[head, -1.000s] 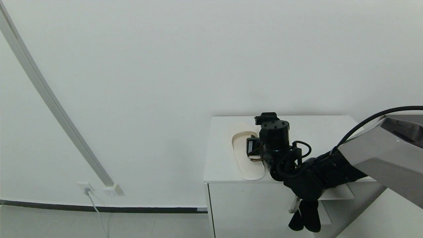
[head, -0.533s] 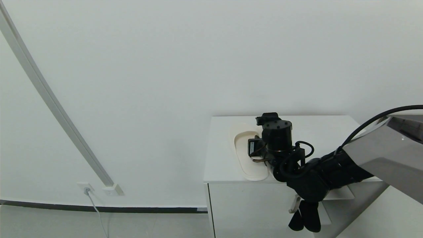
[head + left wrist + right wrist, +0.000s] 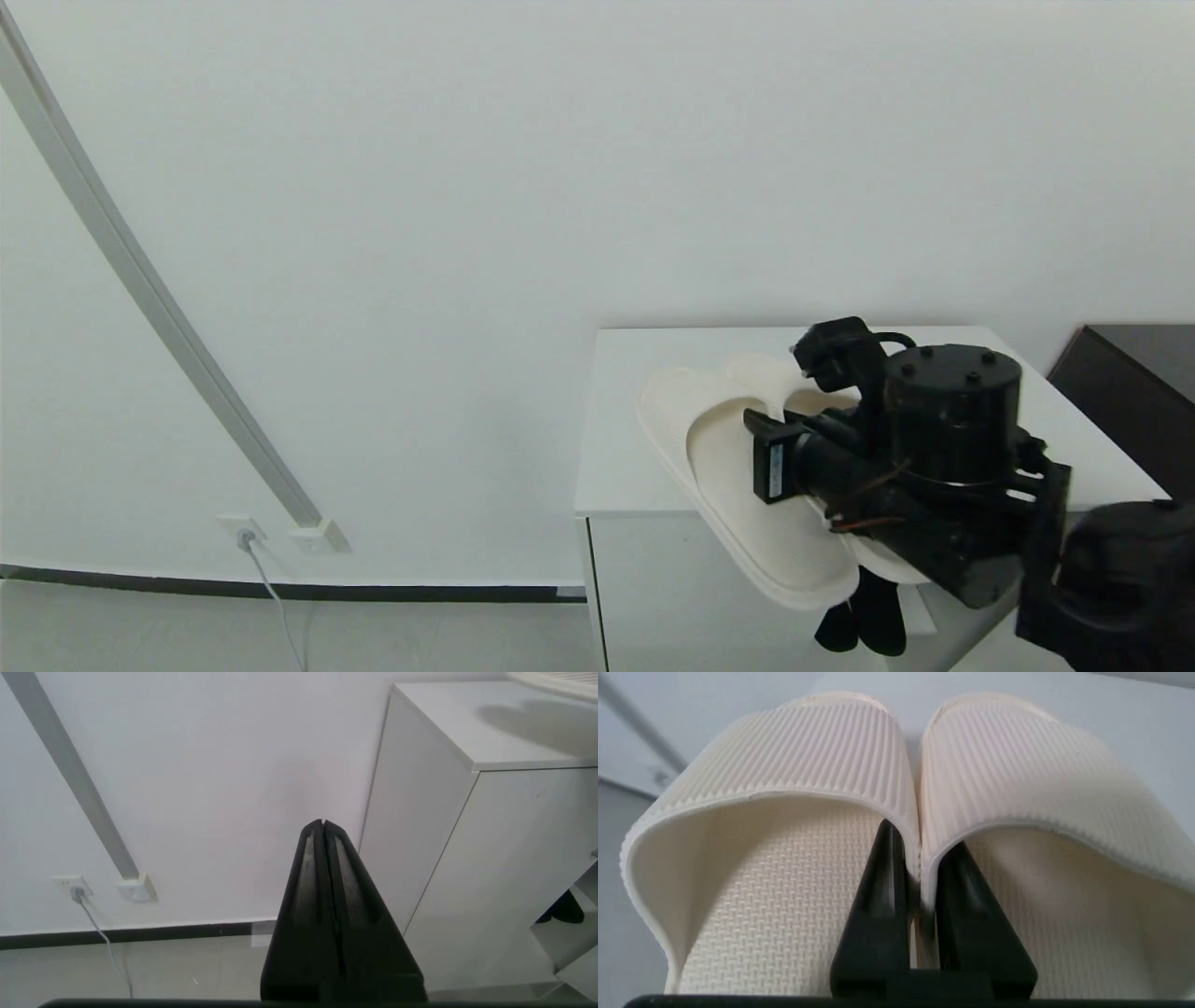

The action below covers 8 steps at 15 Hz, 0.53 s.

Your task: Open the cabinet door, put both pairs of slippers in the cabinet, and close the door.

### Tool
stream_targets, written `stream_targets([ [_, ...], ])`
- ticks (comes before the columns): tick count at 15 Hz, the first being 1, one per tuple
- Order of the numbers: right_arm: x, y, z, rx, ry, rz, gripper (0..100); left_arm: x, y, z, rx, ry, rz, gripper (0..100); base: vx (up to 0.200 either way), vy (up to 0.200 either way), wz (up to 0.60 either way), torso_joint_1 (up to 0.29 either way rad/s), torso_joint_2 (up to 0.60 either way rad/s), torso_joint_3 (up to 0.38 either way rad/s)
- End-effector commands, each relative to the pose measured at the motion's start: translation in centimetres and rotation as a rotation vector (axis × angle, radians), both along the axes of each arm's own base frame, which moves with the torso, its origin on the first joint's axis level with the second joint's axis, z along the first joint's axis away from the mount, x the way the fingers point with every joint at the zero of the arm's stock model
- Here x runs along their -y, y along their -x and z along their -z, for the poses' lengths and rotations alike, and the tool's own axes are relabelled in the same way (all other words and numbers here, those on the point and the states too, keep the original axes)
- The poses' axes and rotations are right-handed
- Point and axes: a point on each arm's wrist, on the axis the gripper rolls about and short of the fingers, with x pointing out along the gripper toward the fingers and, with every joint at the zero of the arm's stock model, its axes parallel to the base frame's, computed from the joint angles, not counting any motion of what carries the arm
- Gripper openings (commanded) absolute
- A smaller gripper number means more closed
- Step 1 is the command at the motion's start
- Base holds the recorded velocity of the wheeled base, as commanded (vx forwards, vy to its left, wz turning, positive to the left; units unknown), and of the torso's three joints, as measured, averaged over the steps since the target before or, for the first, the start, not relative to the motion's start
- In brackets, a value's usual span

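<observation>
Up over the cabinet's front lip, that's where the action is in the head view. The right hand [image 3: 789,425] has the cream slippers [image 3: 738,495] pinched as a pair, side by side. Toes are over the top of the white cabinet [image 3: 625,448] and heels hang out past its front edge. The long axis runs from back-left down toward the robot's right.

Below the heels a light shelf [image 3: 922,611] shows, and by it a black shape [image 3: 859,625]. That's possibly the other pair of slippers, though too little shows to be sure. So the target lies down and inward from the load. My call is that the pair has to come forward off the lip, drop, then slide in. The top's edge and that black shape are the things to miss. A dark unit [image 3: 1120,373] stands just beside the cabinet on the right, and a wall socket [image 3: 245,537] sits low on the wall, well apart.

Over to the left wrist view: the left hand [image 3: 322,829] is pressed together with nothing in it. It's low, off the cabinet's left side and well apart from the slippers. The right arm is plainly the nearer one.

Right wrist view now: two black fingers [image 3: 885,873] are clamped on the inner strap walls, right where the two slippers touch. Both straps are ribbed, with their openings facing the camera.
</observation>
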Motion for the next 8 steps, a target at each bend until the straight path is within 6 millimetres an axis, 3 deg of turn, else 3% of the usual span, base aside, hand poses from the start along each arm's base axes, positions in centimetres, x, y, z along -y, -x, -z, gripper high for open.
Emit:
stream_targets([
  [1, 1.35, 3.24, -1.64, 0.034, -0.037, -0.056, 0, 0.00, 0.00, 0.00, 0.000, 0.002, 0.000, 0, 0.000, 0.000, 0.00, 0.000, 0.00, 0.000],
  [8, 1.06, 4.18, -0.82, 0.010, -0.021, -0.083, 0, 0.00, 0.01, -0.04, 0.002, 0.010, -0.002, 0, 0.000, 0.000, 0.00, 0.000, 0.00, 0.000],
])
